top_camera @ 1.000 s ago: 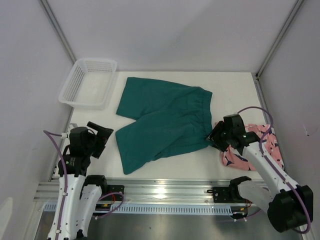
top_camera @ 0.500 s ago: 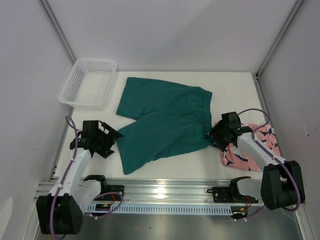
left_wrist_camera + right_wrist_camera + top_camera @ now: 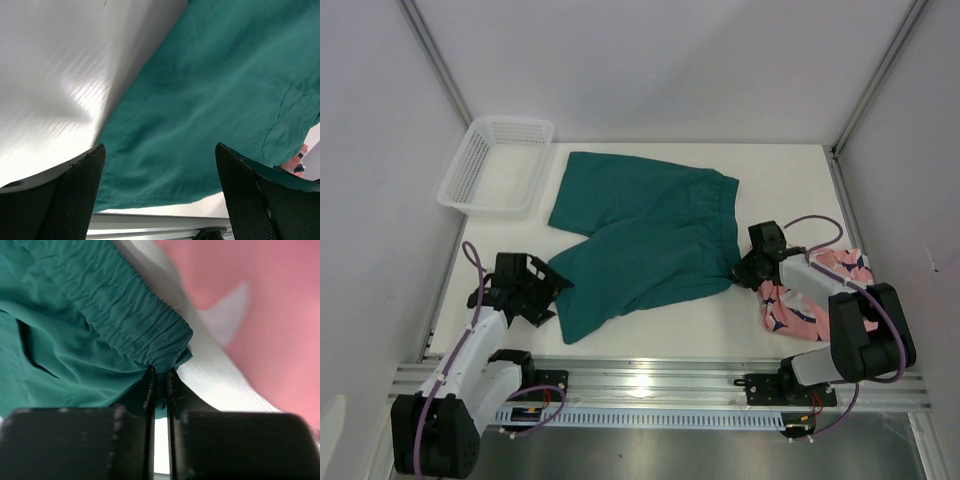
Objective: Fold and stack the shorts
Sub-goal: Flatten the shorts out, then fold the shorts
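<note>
teal shorts point(image 3: 645, 240): spread flat mid-surface point(image 3: 780, 180), waistband toward the right edge | pink shorts point(image 3: 802, 305): bunched at the right edge (shark print showing) | right fingers point(image 3: 149, 390): clamped on the teal waistband's near corner | left fingers point(image 3: 75, 190): apart, at the teal leg hem toward the near-left corner | basket point(image 3: 495, 165): far-left corner

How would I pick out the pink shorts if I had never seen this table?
Find the white table and go to its right edge, near the front. The pink shorts lie there in a crumpled heap. Unlike the plain green shorts spread flat in the middle, they are salmon pink with a dark and white print.
</note>
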